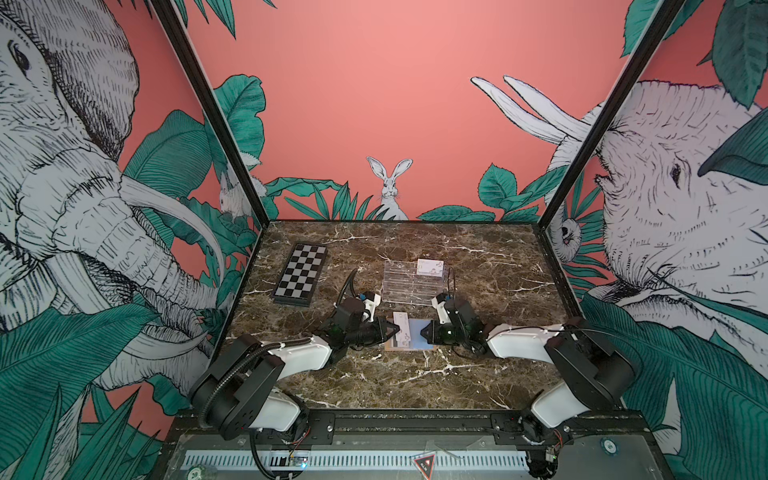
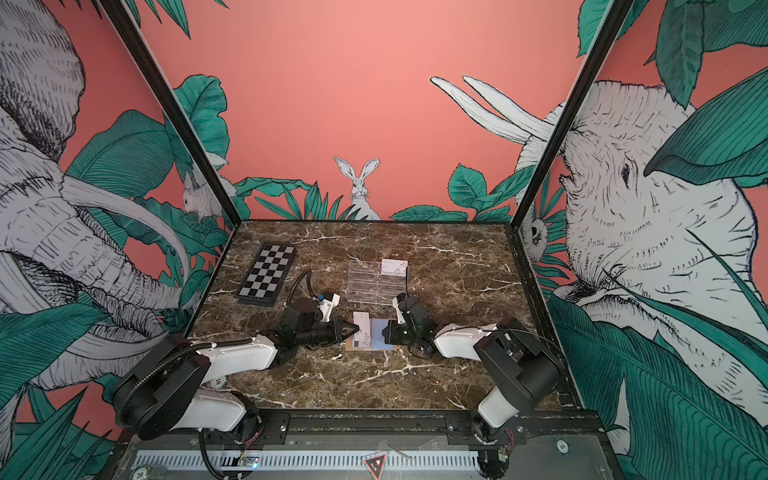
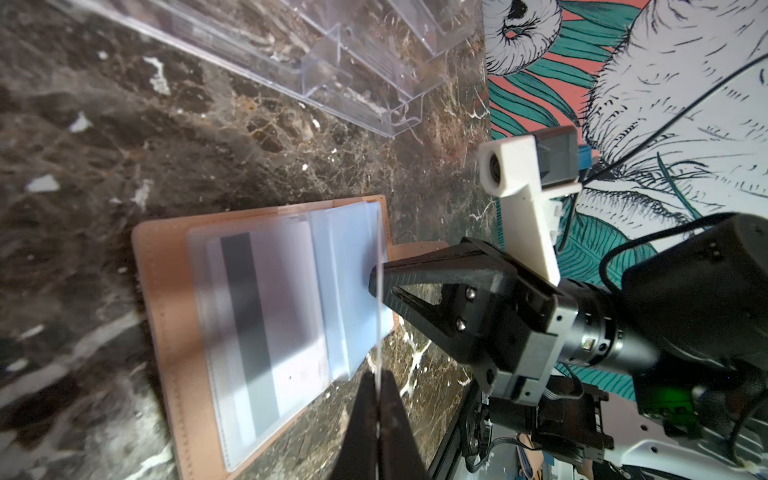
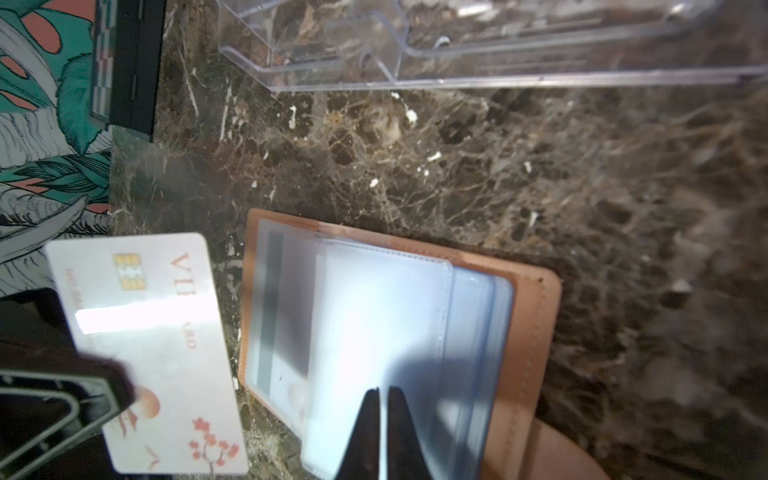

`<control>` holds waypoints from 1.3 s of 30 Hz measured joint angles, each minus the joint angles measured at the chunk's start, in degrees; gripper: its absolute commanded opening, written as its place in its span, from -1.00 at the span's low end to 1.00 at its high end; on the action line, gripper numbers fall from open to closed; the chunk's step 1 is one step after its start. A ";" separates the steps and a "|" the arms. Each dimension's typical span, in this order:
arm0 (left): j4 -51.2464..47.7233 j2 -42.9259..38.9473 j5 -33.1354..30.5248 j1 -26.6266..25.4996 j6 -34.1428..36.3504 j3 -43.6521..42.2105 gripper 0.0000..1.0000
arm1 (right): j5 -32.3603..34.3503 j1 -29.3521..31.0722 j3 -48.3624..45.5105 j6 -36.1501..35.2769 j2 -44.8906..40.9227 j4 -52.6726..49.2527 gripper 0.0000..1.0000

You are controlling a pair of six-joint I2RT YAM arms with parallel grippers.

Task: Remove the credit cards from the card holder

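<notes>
The tan card holder (image 1: pixel 400 348) (image 3: pixel 166 299) (image 4: pixel 534 332) lies open on the marble between both grippers, its clear sleeves up. A grey-striped credit card (image 3: pixel 249 324) sits in one sleeve. My left gripper (image 1: pixel 397 328) (image 3: pixel 379 382) is shut on a whitish credit card (image 1: pixel 402 325) (image 4: pixel 158 332) with a chip and red blossoms, held above the left part of the holder. My right gripper (image 1: pixel 423 332) (image 4: pixel 383 392) rests its tips on the pale blue sleeves (image 3: pixel 345 266), jaws together but for a hairline slit; whether they pinch a sleeve is unclear.
A clear acrylic tiered rack (image 1: pixel 405 289) stands just behind the holder, with one whitish card (image 1: pixel 430 267) upright in its top tier. A black-and-white chequered board (image 1: pixel 301 274) lies at the back left. Printed walls close in the table on three sides.
</notes>
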 measured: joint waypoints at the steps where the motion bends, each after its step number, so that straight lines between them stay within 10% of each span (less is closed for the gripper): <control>1: -0.72 -0.57 0.02 0.00 0.39 0.55 -1.00 | 0.02 0.00 -0.20 -0.11 -1.03 -0.07 -0.51; 12: -4.59 -4.92 0.83 0.00 1.33 6.49 -1.00 | 4.50 -2.89 -0.59 -5.05 -22.40 -4.57 0.80; 24: 10.51 4.22 8.87 0.00 -5.38 13.57 -1.00 | -5.55 -19.37 -2.56 -8.00 -35.47 -10.84 0.86; 39: 13.94 4.66 14.23 0.00 0.98 14.97 -1.00 | -19.74 -22.69 1.11 -19.67 -35.98 -16.28 0.75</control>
